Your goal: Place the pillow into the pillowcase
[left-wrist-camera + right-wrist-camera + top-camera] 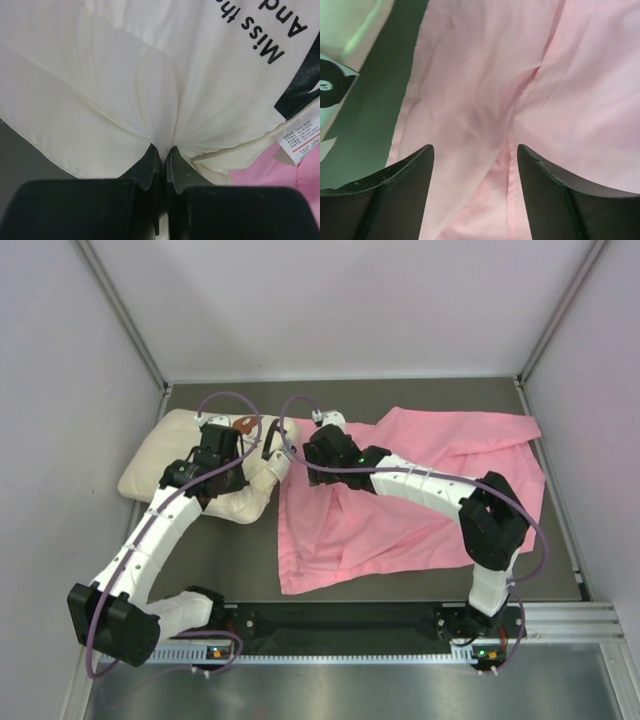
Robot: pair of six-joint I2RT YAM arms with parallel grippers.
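Counter (240,555) of dark grey carries our rumpled pink pillowcase (420,490) at right, with the cream-white quilted rectangular pillow (170,465) just beside it at left. Our left pincer (162,150) is clamped on pillow fabric. We see the right pincer (475,155) standing wide over the pillowcase.

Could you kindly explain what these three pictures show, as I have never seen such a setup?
Two white robot arms stand at the near edge of a dark table. One picture looks down from above; the other two come from a camera on each wrist. On the table lie a cream-white quilted pillow and, beside it, a pink pillowcase. The left pincer is shut on a fold of the pillow. The right pincer is open over the pillowcase, holding nothing.
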